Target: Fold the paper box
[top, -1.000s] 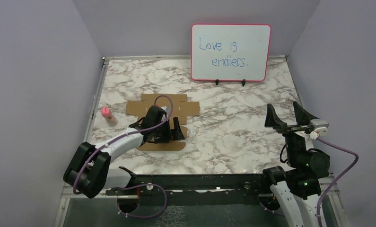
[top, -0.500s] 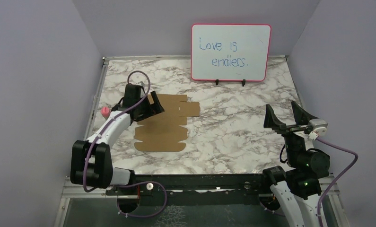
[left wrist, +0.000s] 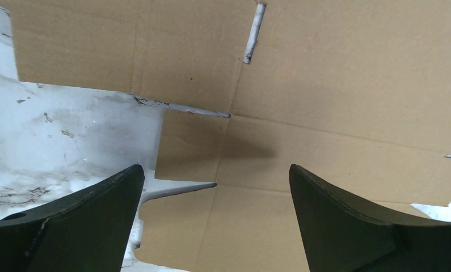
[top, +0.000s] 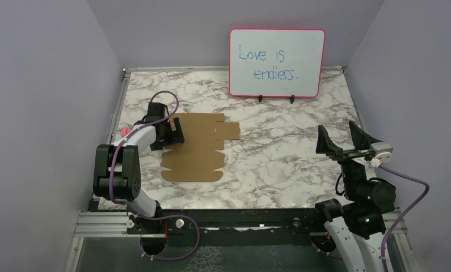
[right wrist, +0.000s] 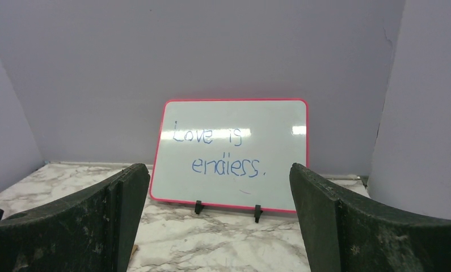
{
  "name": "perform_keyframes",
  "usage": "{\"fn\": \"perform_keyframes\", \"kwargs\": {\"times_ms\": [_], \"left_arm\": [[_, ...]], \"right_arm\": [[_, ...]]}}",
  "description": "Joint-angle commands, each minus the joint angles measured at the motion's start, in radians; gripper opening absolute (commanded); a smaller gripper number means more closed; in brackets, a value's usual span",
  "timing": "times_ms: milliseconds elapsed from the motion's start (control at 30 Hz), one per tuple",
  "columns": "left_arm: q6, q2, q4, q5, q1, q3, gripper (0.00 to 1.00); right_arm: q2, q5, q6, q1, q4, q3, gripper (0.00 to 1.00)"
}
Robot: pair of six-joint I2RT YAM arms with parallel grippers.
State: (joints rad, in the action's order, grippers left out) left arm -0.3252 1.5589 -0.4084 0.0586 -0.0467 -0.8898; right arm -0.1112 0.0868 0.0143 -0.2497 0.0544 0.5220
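The paper box (top: 197,147) lies flat on the marble table as a brown die-cut sheet with flaps and creases. My left gripper (top: 175,131) hovers low over the sheet's left edge, jaws wide open and empty. In the left wrist view the cardboard (left wrist: 325,96) fills most of the frame, with a notched flap corner between the fingers (left wrist: 92,221). My right gripper (top: 343,137) is raised at the table's right side, open and empty, far from the sheet. Its wrist view faces the back wall between its open fingers (right wrist: 348,221).
A pink-framed whiteboard (top: 277,62) stands at the back, also visible as the whiteboard (right wrist: 231,153) in the right wrist view. A small pink-topped object (top: 124,132) sits by the left table edge, partly hidden behind my left arm. Purple walls enclose three sides.
My left arm swung from over the sheet's middle to its left edge, uncovering the cardboard, and its elbow moved away from the base. The right arm stayed put.
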Motion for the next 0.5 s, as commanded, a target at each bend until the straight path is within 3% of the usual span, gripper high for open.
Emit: {"fn": "perform_keyframes", "kwargs": {"times_ms": [0,200,467], "left_arm": [[0.019,0.036,-0.014,0.008,0.003,0.003,0.99],[-0.026,0.037,0.005,0.082,-0.024,0.051,0.99],[-0.095,-0.003,0.008,0.087,-0.143,0.089,0.99]], "right_arm": [[-0.003,-0.019,-0.011,-0.009,-0.002,0.006,1.00],[0.001,-0.016,-0.011,-0.010,-0.001,0.004,1.00],[0.004,-0.016,-0.011,-0.012,0.001,0.003,1.00]]}}
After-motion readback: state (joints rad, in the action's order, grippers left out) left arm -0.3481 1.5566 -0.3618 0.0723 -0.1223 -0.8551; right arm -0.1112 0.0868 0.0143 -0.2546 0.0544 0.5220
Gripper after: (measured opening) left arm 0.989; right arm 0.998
